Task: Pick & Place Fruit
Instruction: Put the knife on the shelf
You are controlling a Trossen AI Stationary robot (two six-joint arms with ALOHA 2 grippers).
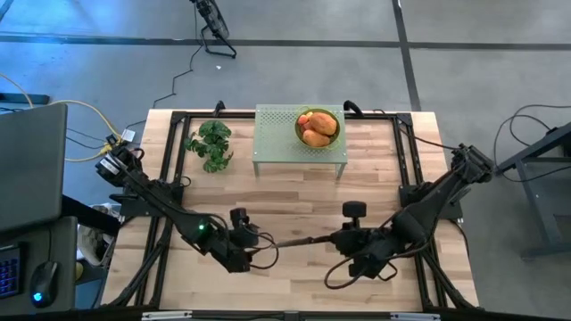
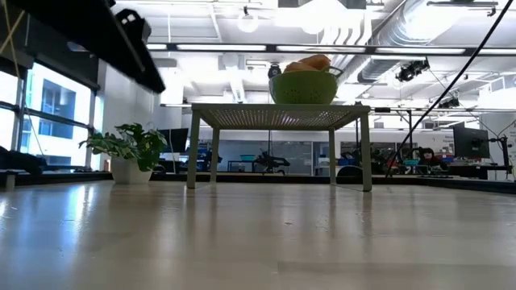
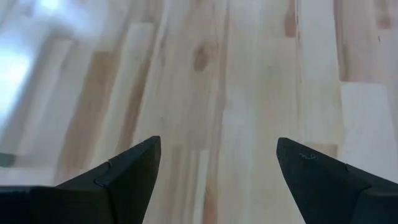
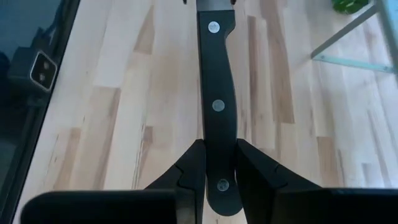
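Wooden table (image 1: 294,192): one bowl (image 1: 318,127), two orange fruits (image 1: 317,124).

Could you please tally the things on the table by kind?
Orange fruits in the green bowl: 2 visible
Bowl: 1
Green mesh stand: 1
Leafy plant: 1
Black-handled knife, held by the right gripper: 1
Total: 6

So the desk (image 1: 294,205) is a light wood plank top with a black frame running along its edges. Sitting directly on it at the far side there's a small pale green stand (image 1: 301,135) with a mesh top on thin legs, and just left of that a little potted plant (image 1: 211,144) in a white pot. The green bowl (image 1: 318,127) sits on the stand, not on the desk itself.
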